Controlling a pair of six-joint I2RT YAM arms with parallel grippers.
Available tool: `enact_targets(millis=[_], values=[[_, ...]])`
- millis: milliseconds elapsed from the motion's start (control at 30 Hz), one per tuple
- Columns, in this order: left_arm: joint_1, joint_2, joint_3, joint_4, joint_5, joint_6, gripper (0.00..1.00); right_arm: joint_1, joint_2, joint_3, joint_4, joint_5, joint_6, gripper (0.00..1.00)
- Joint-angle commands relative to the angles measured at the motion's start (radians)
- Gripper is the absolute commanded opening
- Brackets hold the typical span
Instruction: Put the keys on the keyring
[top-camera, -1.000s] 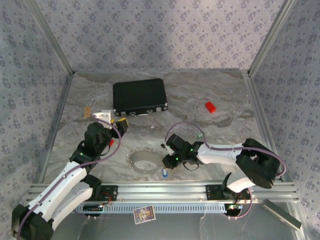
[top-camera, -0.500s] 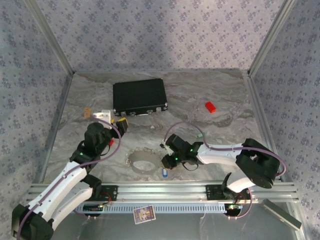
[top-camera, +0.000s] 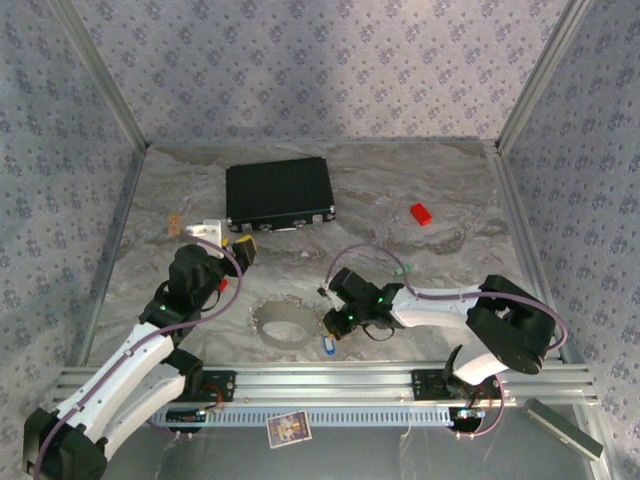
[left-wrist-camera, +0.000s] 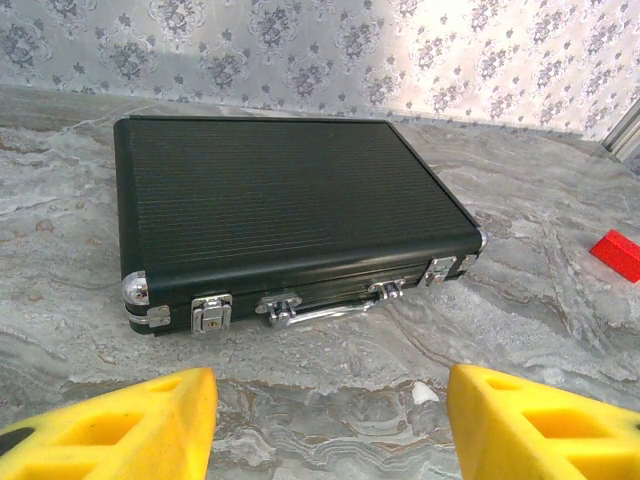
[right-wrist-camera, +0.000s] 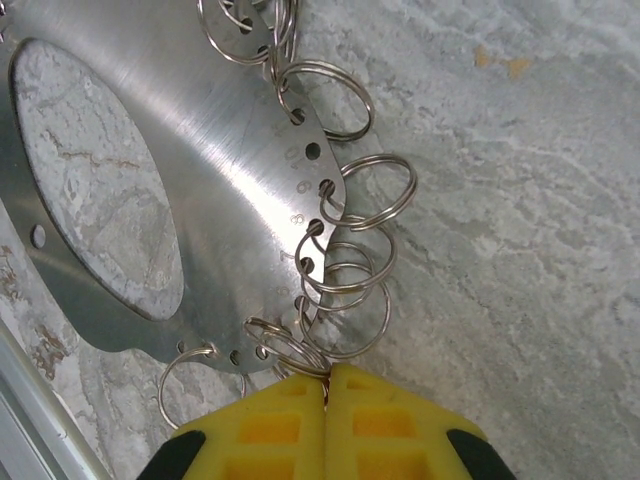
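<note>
I've got R jaws clenched, tips pinching a split ring (right-wrist-camera: 285, 352) at the edge of the keyring (right-wrist-camera: 240, 190); its plate lies flat on the surface (right-wrist-camera: 520, 200) just ahead of them. Blue key (top-camera: 328, 346) sits just beside R jaws, base side. L jaws released, black case (left-wrist-camera: 280, 200) ahead, btwn the tips.

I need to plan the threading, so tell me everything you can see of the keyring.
The keyring is a flat oval plate of brushed metal with a large oval opening, lying flat on the marbled table. Small holes run along its rim, and thin wire split rings hang from them, some overlapping. The right gripper is shut at the plate's edge, apparently pinching one split ring.
</note>
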Motion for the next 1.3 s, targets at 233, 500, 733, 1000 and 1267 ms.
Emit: enact_targets(millis=[233, 500, 733, 1000, 1267], values=[[0.005, 0.005, 0.012, 0.030, 0.005, -0.002, 0.62, -0.058, -0.085, 0.037, -0.111, 0.022, -0.110, 0.00], [0.005, 0.025, 0.011, 0.036, 0.009, 0.005, 0.62, -0.099, -0.086, 0.064, -0.170, 0.045, -0.164, 0.00], [0.005, 0.034, 0.010, 0.041, 0.011, 0.008, 0.62, -0.078, -0.059, 0.095, -0.202, 0.073, -0.177, 0.00], [0.005, 0.042, 0.006, 0.048, 0.016, 0.007, 0.62, -0.004, -0.013, 0.164, -0.261, 0.145, -0.189, 0.00], [0.005, 0.039, 0.000, 0.045, 0.013, 0.011, 0.62, 0.034, 0.052, 0.209, -0.271, 0.164, -0.196, 0.00]])
